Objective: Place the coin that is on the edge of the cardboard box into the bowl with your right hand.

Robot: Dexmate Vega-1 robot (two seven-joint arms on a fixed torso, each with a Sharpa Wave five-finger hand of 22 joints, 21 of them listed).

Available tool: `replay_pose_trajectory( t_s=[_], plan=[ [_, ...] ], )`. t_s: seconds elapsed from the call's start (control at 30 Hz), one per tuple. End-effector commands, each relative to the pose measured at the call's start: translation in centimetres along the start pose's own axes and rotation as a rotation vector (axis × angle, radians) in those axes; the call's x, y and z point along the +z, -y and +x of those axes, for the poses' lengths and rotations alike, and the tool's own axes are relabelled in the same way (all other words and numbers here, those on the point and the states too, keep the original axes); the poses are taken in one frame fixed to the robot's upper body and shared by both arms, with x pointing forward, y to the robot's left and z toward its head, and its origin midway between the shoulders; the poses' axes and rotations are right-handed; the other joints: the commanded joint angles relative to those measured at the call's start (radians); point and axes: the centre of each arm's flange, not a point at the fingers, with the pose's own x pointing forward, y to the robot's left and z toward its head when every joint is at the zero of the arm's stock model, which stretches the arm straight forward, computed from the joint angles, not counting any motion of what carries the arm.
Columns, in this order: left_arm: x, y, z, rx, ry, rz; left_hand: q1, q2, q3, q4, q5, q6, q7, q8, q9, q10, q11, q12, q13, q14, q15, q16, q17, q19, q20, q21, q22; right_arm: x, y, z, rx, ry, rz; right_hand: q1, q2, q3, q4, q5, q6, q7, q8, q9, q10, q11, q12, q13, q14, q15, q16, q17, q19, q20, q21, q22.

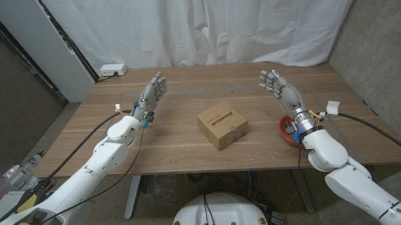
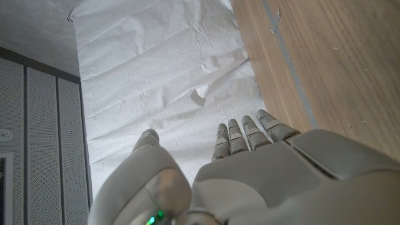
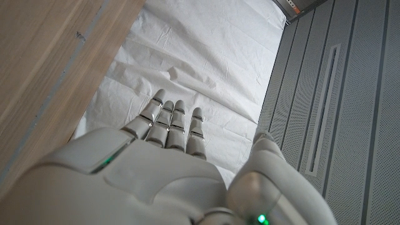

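The small silvery round coin (image 1: 236,129) lies on top of the brown cardboard box (image 1: 222,127), close to the box's near right edge, and the box sits in the middle of the wooden bench (image 1: 186,86). The right hand (image 1: 279,87) stands raised over the bench, its fingers (image 1: 270,81) straight and apart, holding nothing; the coin is well apart from them, inward toward the left hand and nearer the robot. The red bowl (image 1: 283,130) sits back by the right wrist, partly hidden behind the forearm.

The left hand (image 1: 152,93) is raised likewise on the far side of the box, its fingers (image 2: 240,134) spread and empty.

The chief risk, as I judge it, lies in the coin's position: it is thin, flat and near the edge, so fingers coming in from the outer side could nudge it off the box rather than pinch it. A light cardboard box may also slide or tip under a press. Because the bowl is tucked beneath the forearm, drawing the hand back to it could knock the rim, or the coin could drop short of it.
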Motion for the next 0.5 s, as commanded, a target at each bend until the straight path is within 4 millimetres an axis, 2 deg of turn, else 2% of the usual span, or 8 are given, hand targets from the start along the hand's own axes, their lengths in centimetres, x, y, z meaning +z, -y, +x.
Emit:
replay_pose_trajectory(
  t_s=[0.03,0.37,0.5],
  plan=[
    [0.3,0.3,-0.6,0.000,0.011,0.009,0.008,0.003,0.003,-0.005,-0.004,0.005,0.000,-0.002,0.006,0.006,0.000,-0.001,0.005,0.006,0.004,-0.003,0.002,-0.003,-0.052,-0.001,0.005,0.8,0.1,-1.1,0.024,0.024,-0.032,0.013,0.003,0.003,-0.008,-0.001,0.015,-0.005,0.006,0.004,0.011,-0.002,0.009,0.003,0.012,0.000,0.005,0.002,0.013,-0.009,-0.003,0.001],
    [0.8,0.4,-0.9,-0.004,-0.008,0.030,0.010,0.004,0.002,-0.006,-0.008,-0.001,0.001,-0.005,0.006,-0.001,0.004,-0.005,0.005,0.001,0.008,-0.005,0.003,-0.008,-0.049,-0.003,0.005,0.8,-0.2,-2.0,0.014,0.034,-0.045,0.026,0.007,0.009,-0.017,0.000,0.024,-0.011,0.007,0.004,0.025,-0.010,0.011,0.003,0.023,-0.006,0.004,0.001,0.024,-0.010,-0.005,0.002],
    [0.9,0.4,-1.0,-0.004,-0.007,0.026,0.011,0.005,0.002,-0.006,-0.009,-0.001,0.001,-0.006,0.006,-0.001,0.003,-0.005,0.005,0.000,0.008,-0.005,0.003,-0.009,-0.048,-0.004,0.005,0.7,-0.4,-2.4,0.020,0.033,-0.024,0.029,0.010,0.011,-0.021,-0.001,0.032,-0.012,0.008,0.004,0.035,-0.015,0.012,0.003,0.039,-0.012,0.007,0.002,0.049,-0.019,-0.002,0.002]
  ],
)
